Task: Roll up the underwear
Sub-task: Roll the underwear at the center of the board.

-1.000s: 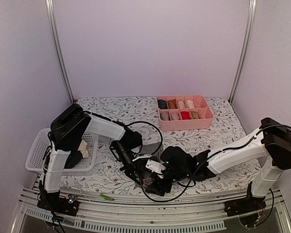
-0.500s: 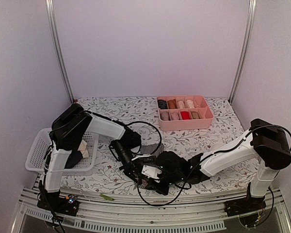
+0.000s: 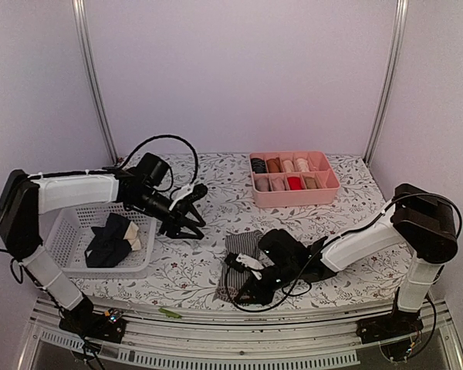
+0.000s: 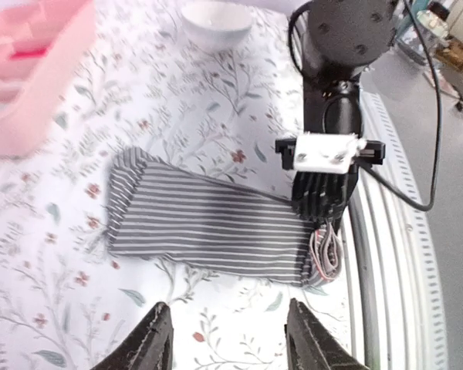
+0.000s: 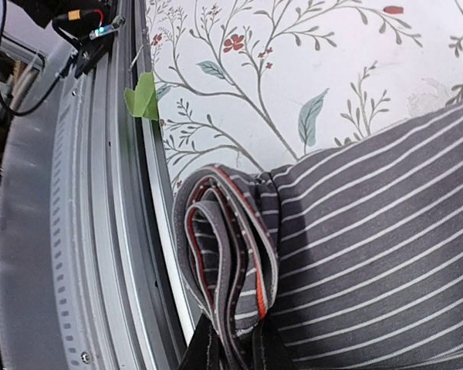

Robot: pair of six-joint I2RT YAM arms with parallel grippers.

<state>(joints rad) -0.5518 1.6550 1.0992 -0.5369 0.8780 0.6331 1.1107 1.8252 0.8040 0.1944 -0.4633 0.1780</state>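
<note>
Right wrist view: my right claw (image 5: 233,351) pinches the bunched near end, probably the best hold, of the soft, light striped underwear (image 5: 370,193) lying flat at the bench (image 5: 309,54) front edge; my left claw (image 4: 225,312) hangs open.

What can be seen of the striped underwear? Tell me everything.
The grey-and-white striped soft cloth underwear lies folded into a long flat band on the floral-print table cover, near the table's front edge. Its near end, showing red-orange trim inside, is bunched into folds and pinched between the right arm's black fingers. The left arm's fingers hang apart from it.
</note>
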